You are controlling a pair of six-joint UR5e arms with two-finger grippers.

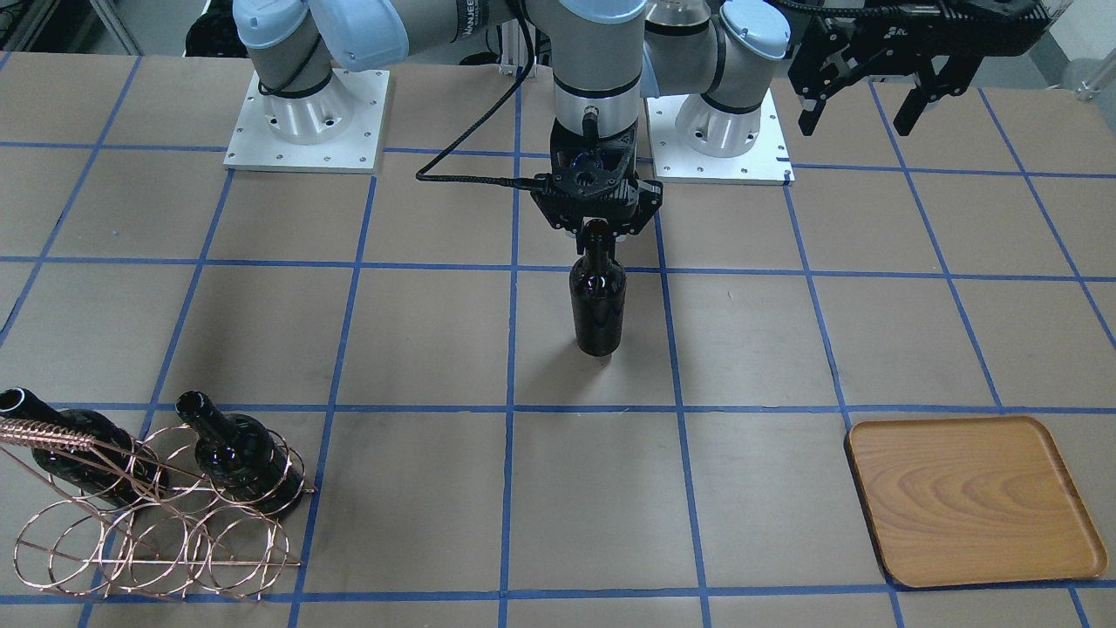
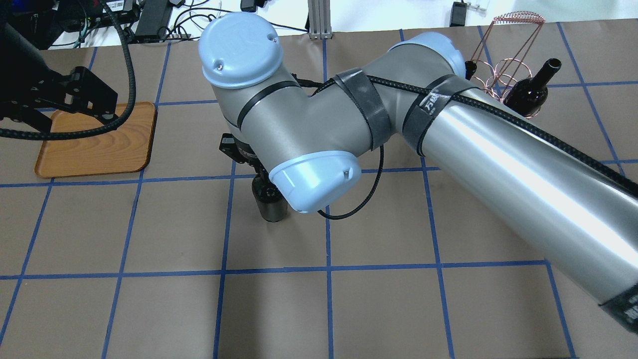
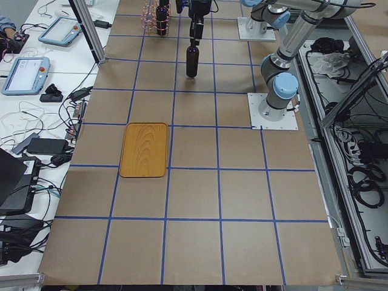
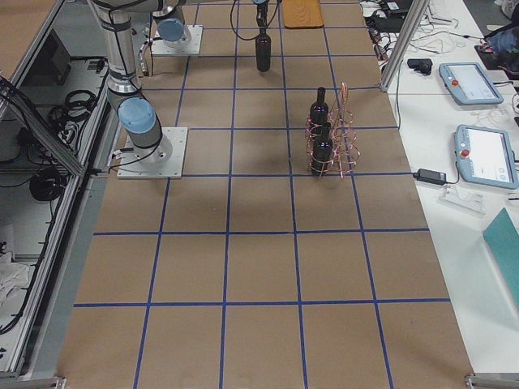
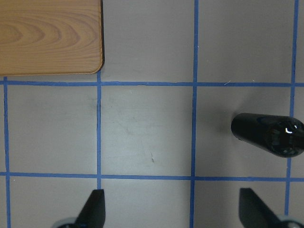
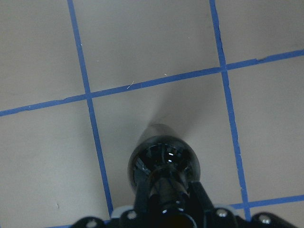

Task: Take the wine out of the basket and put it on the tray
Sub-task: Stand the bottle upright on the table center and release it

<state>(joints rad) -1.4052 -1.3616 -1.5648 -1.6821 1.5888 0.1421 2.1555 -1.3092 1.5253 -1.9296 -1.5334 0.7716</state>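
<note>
My right gripper is shut on the neck of a dark wine bottle and holds it upright at mid-table, at or just above the surface. The right wrist view looks down on the bottle's shoulder. The copper wire basket stands at the table's far side on my right and holds two more bottles. The wooden tray lies empty on my left side. My left gripper is open and empty, high up near its base; its wrist view shows the tray's corner and the held bottle.
Brown paper with a blue tape grid covers the table. The two white arm base plates sit at the robot's edge. A black cable loops beside the right wrist.
</note>
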